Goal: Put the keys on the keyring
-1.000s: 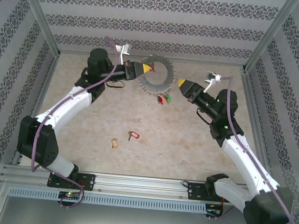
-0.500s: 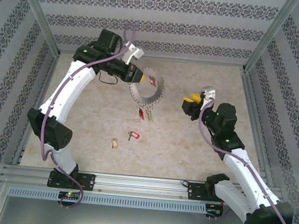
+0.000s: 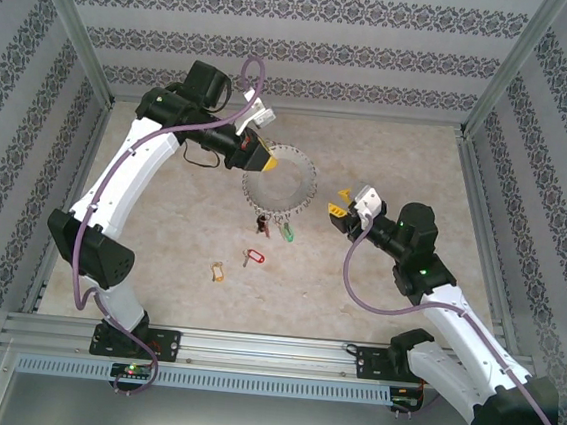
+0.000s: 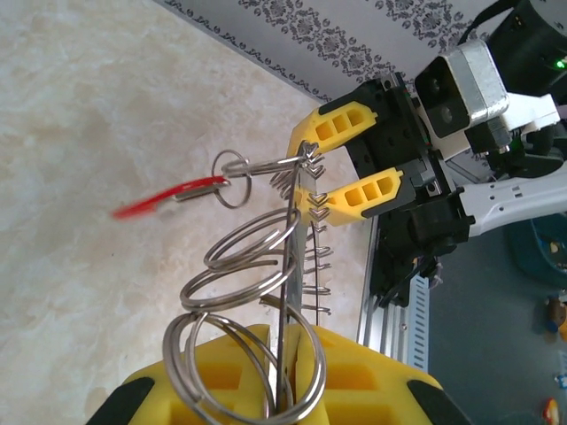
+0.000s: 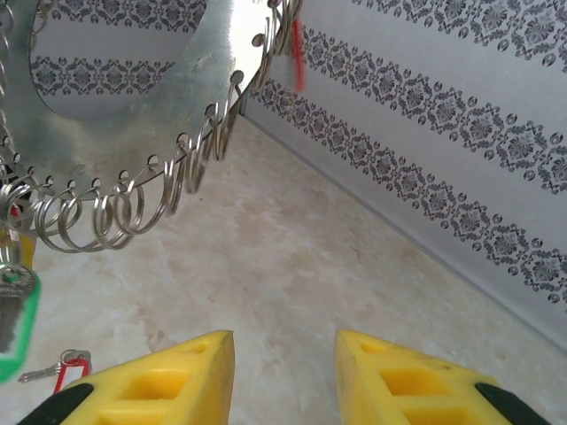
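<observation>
The keyring (image 3: 309, 185), a large metal ring fringed with split rings, hangs above mid-table with red and green tagged keys dangling below it. My left gripper (image 3: 259, 157) is shut on its upper left edge; in the left wrist view the yellow fingers (image 4: 354, 390) clamp the thin metal rim (image 4: 285, 292). My right gripper (image 3: 338, 202) hangs open just right of the ring, nothing between its fingers (image 5: 168, 376). Two loose keys lie on the table nearer me: the red-tagged one (image 3: 252, 258) and the tan-tagged one (image 3: 218, 271).
The tabletop is pale marble, closed in by patterned walls and metal posts. The ring's rim (image 5: 190, 97) sits to the upper left and a hanging green tag (image 5: 16, 323) to the lower left in the right wrist view. An aluminium rail (image 3: 270, 350) runs along the near edge.
The left arm swung the keyring closer to me, toward mid-table. The right gripper moved down and toward me, turned to face the ring, and its jaws narrowed a little.
</observation>
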Robot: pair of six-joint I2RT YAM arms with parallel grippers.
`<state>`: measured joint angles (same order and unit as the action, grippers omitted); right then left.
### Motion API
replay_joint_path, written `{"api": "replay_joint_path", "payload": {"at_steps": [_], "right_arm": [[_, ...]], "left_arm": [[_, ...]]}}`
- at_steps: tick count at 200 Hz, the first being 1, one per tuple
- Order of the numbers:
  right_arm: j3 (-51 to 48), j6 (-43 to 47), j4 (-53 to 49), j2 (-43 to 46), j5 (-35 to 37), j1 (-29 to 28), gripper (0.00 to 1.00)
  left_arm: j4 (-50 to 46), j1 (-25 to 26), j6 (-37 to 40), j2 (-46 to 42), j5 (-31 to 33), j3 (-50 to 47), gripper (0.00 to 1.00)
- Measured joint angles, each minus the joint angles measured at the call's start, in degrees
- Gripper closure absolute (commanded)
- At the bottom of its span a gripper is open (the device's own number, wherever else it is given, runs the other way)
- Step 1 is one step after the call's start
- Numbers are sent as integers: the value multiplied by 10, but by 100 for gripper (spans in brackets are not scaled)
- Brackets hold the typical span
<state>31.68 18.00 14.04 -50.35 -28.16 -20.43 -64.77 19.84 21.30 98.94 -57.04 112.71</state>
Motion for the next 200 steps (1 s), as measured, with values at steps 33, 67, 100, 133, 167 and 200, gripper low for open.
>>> {"api": "replay_joint_path", "payload": {"at_steps": [33,67,100,133,167,200], "right_arm": [[0,13,10,2,-2,0,63],[-1,19,12,7,-3,0,63],[-1,19,12,7,-3,0,63],[-1,17,12,9,-3,0,61],[6,-42,2,9,19,3,59],[83,-202,-50,-33,34,64,59]], "left_arm": [[0,0,36,0,0,-13,100],[0,0,59,0,-2,-21,100],[1,0,70,-1,-2,-28,100],[2,0,73,-15,3,-45,100],[45,3,78,-54,63,-91,100],[193,49,151,-162,230,-248,100]]}}
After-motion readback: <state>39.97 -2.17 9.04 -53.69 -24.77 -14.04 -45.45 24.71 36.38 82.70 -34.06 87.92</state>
